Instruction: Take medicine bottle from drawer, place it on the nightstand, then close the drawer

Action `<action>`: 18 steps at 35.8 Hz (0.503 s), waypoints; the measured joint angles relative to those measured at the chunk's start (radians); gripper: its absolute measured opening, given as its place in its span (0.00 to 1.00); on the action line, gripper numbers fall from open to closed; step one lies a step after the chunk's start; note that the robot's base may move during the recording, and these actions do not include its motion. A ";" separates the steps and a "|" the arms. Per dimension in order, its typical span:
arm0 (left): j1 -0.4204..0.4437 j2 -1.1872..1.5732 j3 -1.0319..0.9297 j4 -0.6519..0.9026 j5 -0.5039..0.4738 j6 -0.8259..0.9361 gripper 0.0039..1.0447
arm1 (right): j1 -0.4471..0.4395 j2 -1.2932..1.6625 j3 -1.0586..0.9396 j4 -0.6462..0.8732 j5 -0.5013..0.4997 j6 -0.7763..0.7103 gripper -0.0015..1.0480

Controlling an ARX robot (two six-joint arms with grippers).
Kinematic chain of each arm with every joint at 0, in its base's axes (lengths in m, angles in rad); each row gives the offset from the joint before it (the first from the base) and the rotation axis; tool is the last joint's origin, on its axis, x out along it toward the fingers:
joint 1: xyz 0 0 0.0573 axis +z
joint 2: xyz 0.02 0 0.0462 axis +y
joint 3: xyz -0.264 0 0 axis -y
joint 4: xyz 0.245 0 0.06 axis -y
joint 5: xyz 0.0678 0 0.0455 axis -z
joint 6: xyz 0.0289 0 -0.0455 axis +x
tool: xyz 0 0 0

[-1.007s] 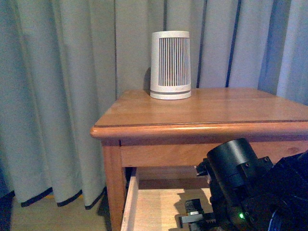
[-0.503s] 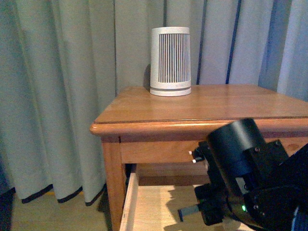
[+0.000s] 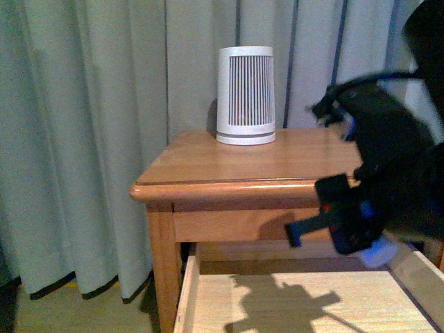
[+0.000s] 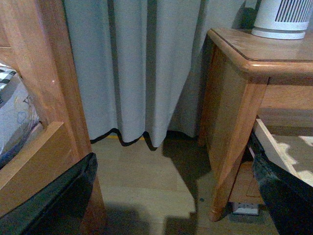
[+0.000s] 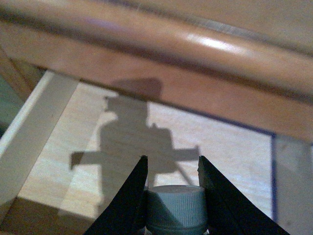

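right gripper [image 3: 357, 239], lower right of the front view, clenched on the bottle [image 5: 175, 208] above the open drawer [image 3: 187, 291]; left gripper [image 4: 176, 196] spread wide, off beside the nightstand [image 4: 234, 98].

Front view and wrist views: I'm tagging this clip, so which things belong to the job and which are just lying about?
Job in hand: medicine bottle, clamped in the right gripper; drawer, pulled open; nightstand.

Just lying about: ribbed white device on the nightstand top; curtain behind.
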 joint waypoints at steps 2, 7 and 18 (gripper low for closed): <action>0.000 0.000 0.000 0.000 0.000 0.000 0.94 | -0.013 -0.038 0.010 -0.017 -0.003 -0.015 0.26; 0.000 0.000 0.000 0.000 0.000 0.000 0.94 | -0.071 -0.090 0.111 -0.035 -0.006 -0.077 0.26; 0.000 0.000 0.000 0.000 0.000 0.000 0.94 | -0.237 0.164 0.505 -0.087 0.030 -0.099 0.26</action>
